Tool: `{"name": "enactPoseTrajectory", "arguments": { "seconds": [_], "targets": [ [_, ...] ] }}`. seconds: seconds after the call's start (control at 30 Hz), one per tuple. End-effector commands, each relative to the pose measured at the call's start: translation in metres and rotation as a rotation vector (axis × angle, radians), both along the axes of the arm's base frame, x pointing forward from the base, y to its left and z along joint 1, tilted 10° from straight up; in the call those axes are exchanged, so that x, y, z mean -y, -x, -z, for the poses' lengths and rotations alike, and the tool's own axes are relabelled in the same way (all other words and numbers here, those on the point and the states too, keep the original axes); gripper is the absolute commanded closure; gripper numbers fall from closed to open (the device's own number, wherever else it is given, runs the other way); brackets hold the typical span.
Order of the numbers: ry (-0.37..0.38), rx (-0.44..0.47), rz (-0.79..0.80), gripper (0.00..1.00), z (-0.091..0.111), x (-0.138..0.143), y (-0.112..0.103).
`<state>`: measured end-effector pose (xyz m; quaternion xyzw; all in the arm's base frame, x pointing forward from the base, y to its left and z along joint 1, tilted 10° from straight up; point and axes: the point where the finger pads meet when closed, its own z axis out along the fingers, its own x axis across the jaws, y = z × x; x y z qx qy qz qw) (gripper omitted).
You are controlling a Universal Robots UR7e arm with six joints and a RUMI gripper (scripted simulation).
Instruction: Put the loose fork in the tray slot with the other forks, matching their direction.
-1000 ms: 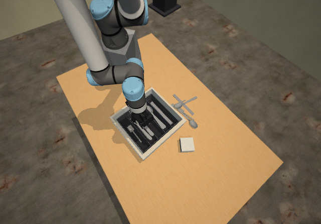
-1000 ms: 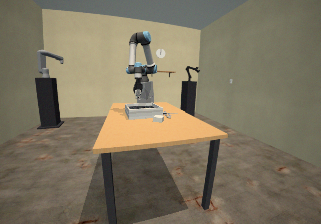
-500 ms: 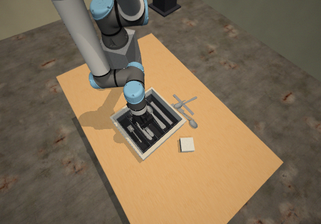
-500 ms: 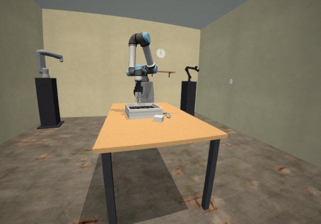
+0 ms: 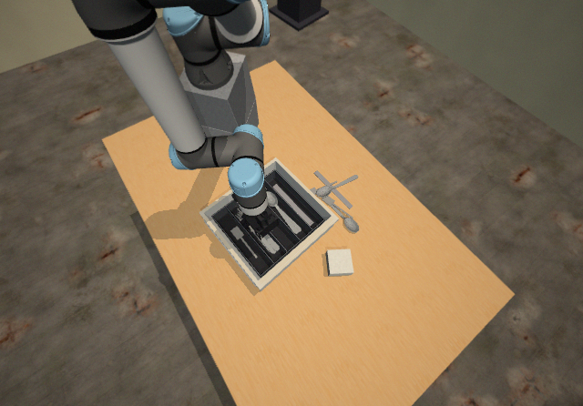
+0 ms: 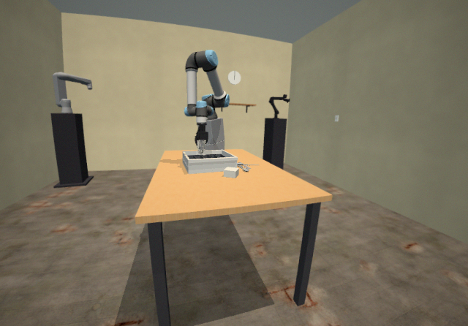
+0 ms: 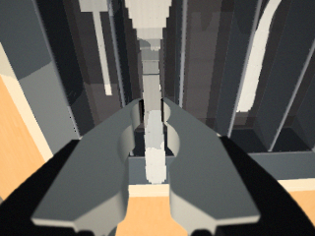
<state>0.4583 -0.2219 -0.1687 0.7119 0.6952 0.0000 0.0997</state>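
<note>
My gripper (image 7: 153,100) is shut on the handle of the loose fork (image 7: 150,74). It holds the fork low over the dark cutlery tray (image 5: 271,220), lengthwise along the slots, with the head (image 7: 148,15) pointing away from the wrist camera. Another fork (image 7: 98,44) lies flat in the tray just left of the held one, its head at the same far end. A thin divider shows between them. In the top view the gripper (image 5: 260,225) stands over the tray's middle, next to the tray's fork (image 5: 244,241). The exterior view shows the gripper (image 6: 200,145) at the tray's rim (image 6: 209,161).
A spoon (image 5: 282,211) and a knife (image 5: 297,202) lie in the tray's right slots. Loose spoons and a knife (image 5: 335,192) lie crossed on the table right of the tray, with one spoon (image 5: 351,223) nearer. A white block (image 5: 340,261) sits in front of the tray.
</note>
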Motion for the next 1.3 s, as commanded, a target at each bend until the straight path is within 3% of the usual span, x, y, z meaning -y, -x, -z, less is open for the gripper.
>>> {"name": "enactPoseTrajectory", "arguments": {
  "seconds": [0.0,0.3,0.63,1.27],
  "targets": [
    [0.007,0.010,0.000,0.98,0.021,0.008,-0.007],
    [0.007,0.010,0.000,0.98,0.048,0.011,-0.009],
    [0.007,0.010,0.000,0.98,0.063,0.014,-0.010],
    [0.007,0.010,0.000,0.98,0.070,0.014,-0.011]
  ]
}}
